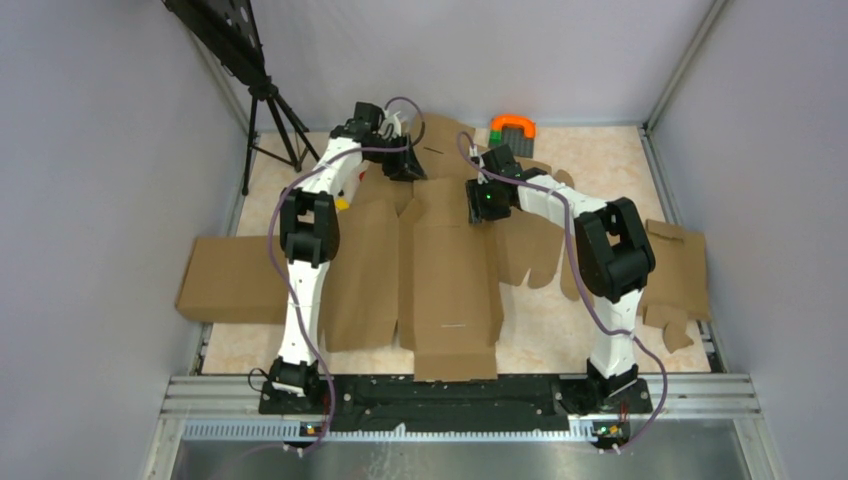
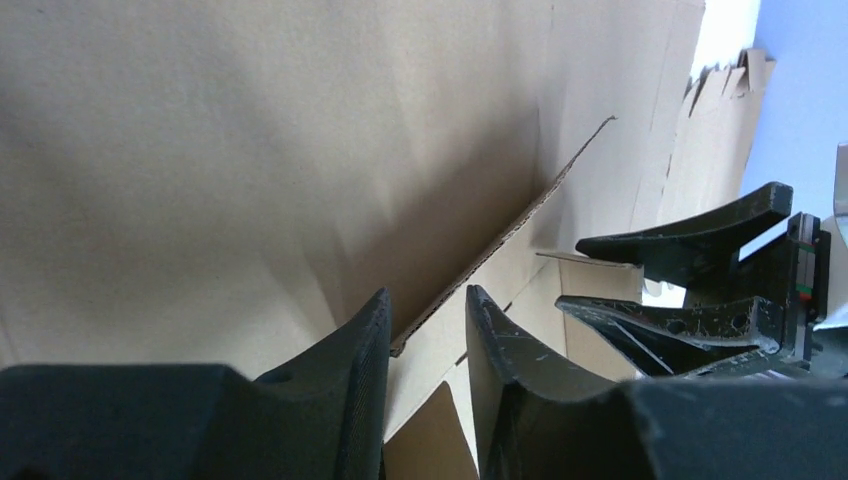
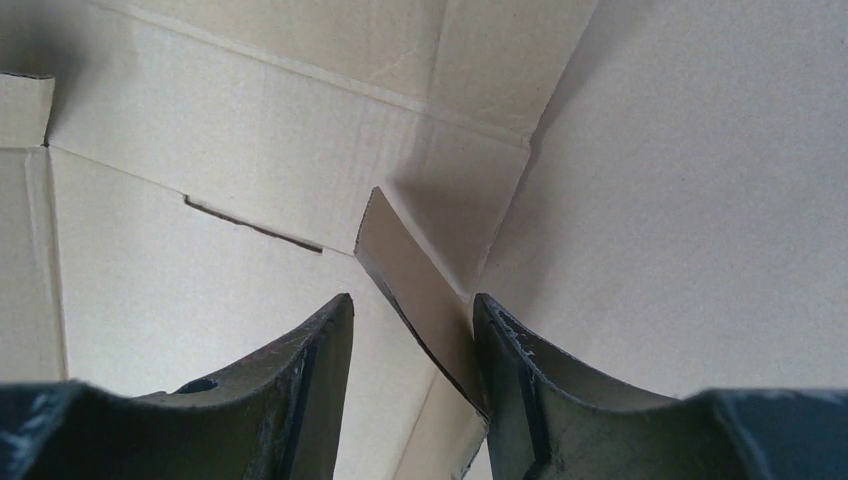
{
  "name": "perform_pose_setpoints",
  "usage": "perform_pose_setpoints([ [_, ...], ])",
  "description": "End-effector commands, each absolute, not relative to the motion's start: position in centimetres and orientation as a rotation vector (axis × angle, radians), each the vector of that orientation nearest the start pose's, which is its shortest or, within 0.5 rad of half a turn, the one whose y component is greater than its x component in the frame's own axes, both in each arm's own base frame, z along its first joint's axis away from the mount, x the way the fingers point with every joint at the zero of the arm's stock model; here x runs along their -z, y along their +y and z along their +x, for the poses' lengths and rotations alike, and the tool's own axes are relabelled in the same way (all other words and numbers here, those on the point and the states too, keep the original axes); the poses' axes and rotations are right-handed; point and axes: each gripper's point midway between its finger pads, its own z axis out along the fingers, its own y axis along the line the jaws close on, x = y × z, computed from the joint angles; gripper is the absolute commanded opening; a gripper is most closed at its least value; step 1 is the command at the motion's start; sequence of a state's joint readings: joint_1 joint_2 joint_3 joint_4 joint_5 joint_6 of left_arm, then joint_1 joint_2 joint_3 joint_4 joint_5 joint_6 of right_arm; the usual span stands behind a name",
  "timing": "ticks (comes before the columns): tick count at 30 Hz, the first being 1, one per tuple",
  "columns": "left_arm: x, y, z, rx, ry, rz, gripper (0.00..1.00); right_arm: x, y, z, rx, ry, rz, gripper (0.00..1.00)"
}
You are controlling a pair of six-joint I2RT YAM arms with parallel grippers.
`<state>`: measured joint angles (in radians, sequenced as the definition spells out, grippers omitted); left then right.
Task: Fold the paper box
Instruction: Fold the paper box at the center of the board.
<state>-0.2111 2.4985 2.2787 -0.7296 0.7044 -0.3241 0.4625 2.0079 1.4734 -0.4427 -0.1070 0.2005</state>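
The paper box [image 1: 445,270], probably light but stiff, lies mid-surface [image 1: 545,335]; take flap edges beside creases, where left gripper [image 2: 428,305] (11 o'clock) and right gripper [image 3: 412,305] (1 o'clock) straddle raised flaps, clamping indeterminate.

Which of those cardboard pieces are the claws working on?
The big flapped sheet in the middle; the plain slab at left lies well aside.

One large brown corrugated cardboard die-cut sheet with flaps [image 1: 445,270], one plain brown cardboard slab [image 1: 225,280], one black tripod stand [image 1: 264,92], one orange-and-green plastic block [image 1: 512,127] — and two white-and-black robot arms, the left arm [image 1: 300,295] and the right arm [image 1: 612,338]. The smaller brown cardboard pieces [image 1: 680,265] at the right cannot be counted surely.
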Motion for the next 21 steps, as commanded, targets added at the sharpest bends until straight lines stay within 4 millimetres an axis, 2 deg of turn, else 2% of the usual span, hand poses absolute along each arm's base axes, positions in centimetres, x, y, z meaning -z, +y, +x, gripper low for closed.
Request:
perform_pose_setpoints([
  [1, -10.0, -24.9, 51.1, 1.215, 2.532, 0.178, 0.33, -8.0, 24.4, 41.8, -0.418, 2.493, -0.400, 0.47],
  [4, -10.6, -24.6, 50.7, 1.191, 2.517, 0.194, 0.28, -8.2, 24.3, 41.8, -0.418, 2.491, -0.396, 0.47],
  [12, -12.1, -24.3, 49.8, 1.131, 2.493, 0.226, 0.07, -9.1, 24.1, 41.5, -0.418, 2.479, -0.376, 0.48],
  [17, -12.8, -24.3, 49.4, 1.114, 2.459, 0.229, 0.00, -9.9, 23.9, 41.1, -0.426, 2.471, -0.365, 0.53],
  [19, -13.1, -24.3, 49.5, 1.111, 2.446, 0.231, 0.00, -10.4, 23.7, 41.0, -0.430, 2.464, -0.359, 0.60],
  [21, -13.3, -24.3, 49.5, 1.114, 2.437, 0.234, 0.00, -11.0, 23.1, 41.1, -0.416, 2.456, -0.327, 0.71],
])
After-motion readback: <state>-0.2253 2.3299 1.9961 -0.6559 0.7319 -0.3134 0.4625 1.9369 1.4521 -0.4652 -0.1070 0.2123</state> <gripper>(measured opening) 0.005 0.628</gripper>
